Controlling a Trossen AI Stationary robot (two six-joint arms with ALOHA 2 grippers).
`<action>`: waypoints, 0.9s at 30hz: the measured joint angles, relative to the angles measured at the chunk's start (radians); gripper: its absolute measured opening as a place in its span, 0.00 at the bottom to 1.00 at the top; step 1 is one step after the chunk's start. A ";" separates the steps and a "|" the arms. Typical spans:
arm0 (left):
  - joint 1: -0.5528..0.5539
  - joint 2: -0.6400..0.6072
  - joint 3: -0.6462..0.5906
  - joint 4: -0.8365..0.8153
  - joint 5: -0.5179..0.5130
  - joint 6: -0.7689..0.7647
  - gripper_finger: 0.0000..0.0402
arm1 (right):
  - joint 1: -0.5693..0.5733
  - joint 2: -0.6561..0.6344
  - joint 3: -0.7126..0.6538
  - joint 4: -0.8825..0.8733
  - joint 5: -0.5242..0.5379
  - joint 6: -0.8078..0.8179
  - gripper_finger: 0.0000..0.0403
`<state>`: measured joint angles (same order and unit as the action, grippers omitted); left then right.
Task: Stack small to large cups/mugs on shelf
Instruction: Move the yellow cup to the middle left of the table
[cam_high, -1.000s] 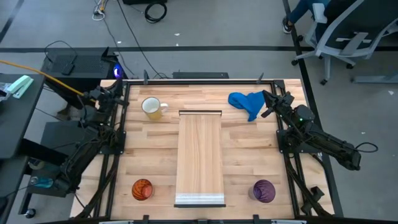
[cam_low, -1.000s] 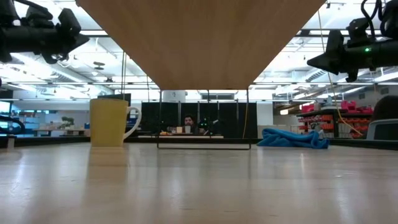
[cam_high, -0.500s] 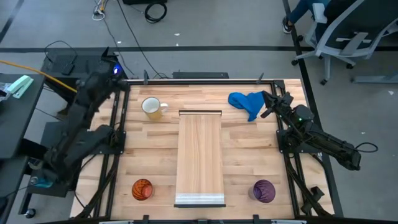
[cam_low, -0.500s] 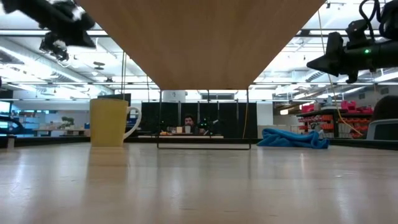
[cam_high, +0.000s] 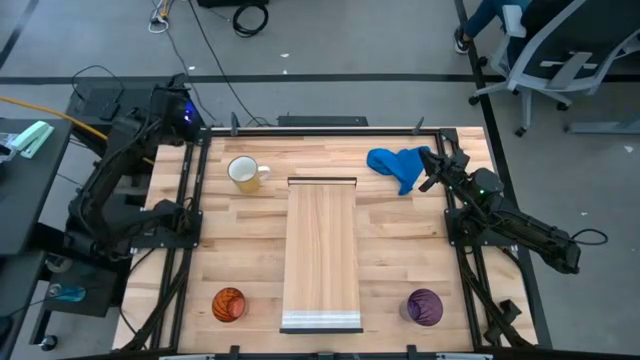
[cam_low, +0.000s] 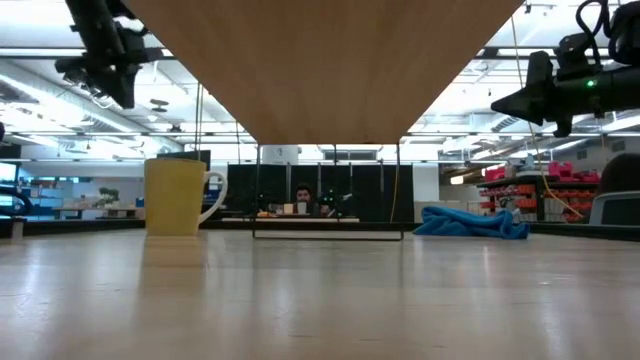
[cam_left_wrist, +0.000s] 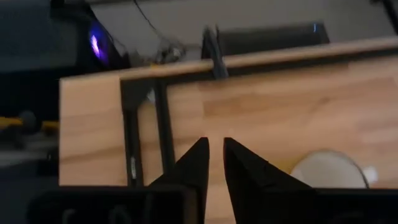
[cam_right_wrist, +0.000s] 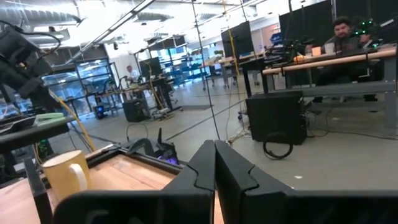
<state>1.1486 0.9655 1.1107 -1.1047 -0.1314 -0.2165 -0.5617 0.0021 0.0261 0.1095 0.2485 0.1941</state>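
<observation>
Beyond the counter (cam_high: 250, 225), an open workshop with desks and a seated person is showing in the low view. Lying lengthwise down the counter's middle is the shelf (cam_high: 322, 250), still carrying nothing. The yellow mug (cam_high: 243, 172) is standing near the far left corner, handle toward the shelf; the orange cup (cam_high: 229, 304) and the purple cup (cam_high: 424, 306) are sitting at the near corners, well apart from each other and from the shelf. A blue cloth (cam_high: 396, 165) is lying near the far right corner. The left gripper (cam_left_wrist: 214, 163) is hanging above the far left edge, beside the mug, its jaws standing slightly apart on nothing, probably positioning for a first pick. The right gripper (cam_right_wrist: 214, 163) is waiting over the right edge near the cloth, jaws pressed together and empty. No stacking is yet under way.
</observation>
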 joint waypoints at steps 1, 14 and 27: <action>-0.001 0.011 0.000 -0.007 0.003 0.000 0.16 | 0.000 0.000 0.000 0.000 -0.002 0.000 0.02; -0.067 0.064 0.003 -0.082 0.059 -0.035 0.25 | 0.000 0.000 0.000 -0.001 -0.011 0.012 0.02; -0.221 0.222 -0.005 0.020 0.233 0.010 0.34 | 0.000 0.000 0.000 0.000 -0.016 0.013 0.02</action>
<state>0.9274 1.1879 1.1053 -1.0843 0.1015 -0.2066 -0.5617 0.0025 0.0261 0.1095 0.2324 0.2070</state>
